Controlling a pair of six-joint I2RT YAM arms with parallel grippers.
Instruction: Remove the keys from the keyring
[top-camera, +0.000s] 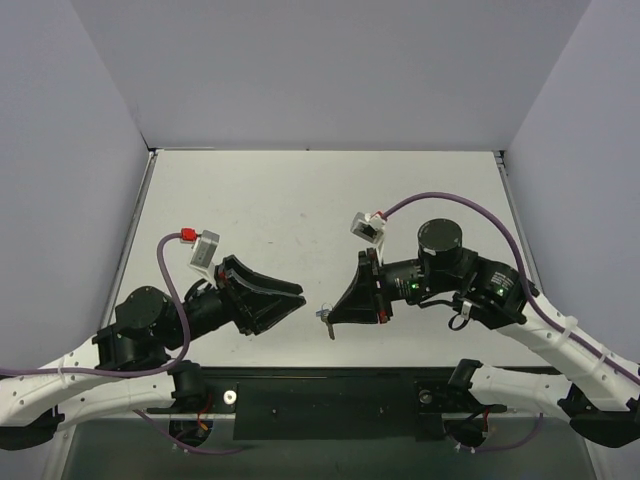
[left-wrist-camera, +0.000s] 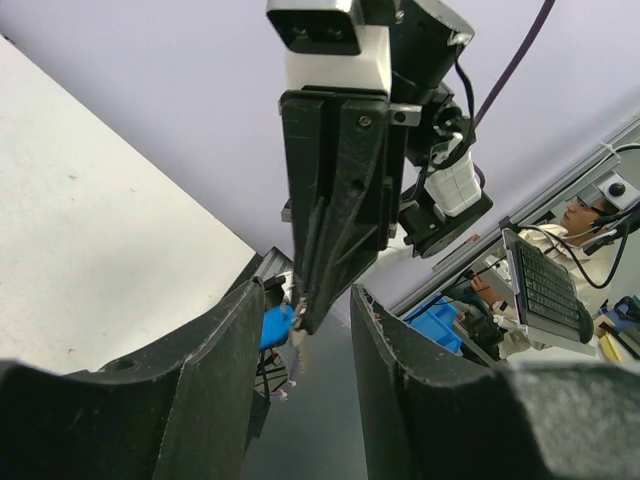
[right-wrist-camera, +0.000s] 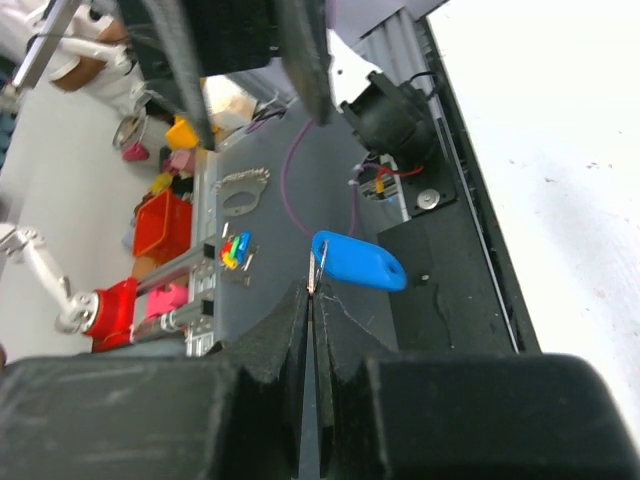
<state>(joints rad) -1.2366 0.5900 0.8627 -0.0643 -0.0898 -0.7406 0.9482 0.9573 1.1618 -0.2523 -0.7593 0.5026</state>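
Setting: robotics lab. White table boxed by plain partition walls; operator with headset; coloured parts bins beyond the bench

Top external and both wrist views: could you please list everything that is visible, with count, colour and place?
keyring: one, blue tag with a thin metal ring, in the air at the right gripper's fingertips, tag sticking out beside them
key: one, pale silver, blurred, hanging just under those fingertips
table: one, white, under both arms
walls: three, pale grey, around the table
bins: several, red and orange, in the room outside the table
cables: two, purple, one along each arm
left gripper: one, black, open, facing the right one
right gripper: one, black, shut on the keyring
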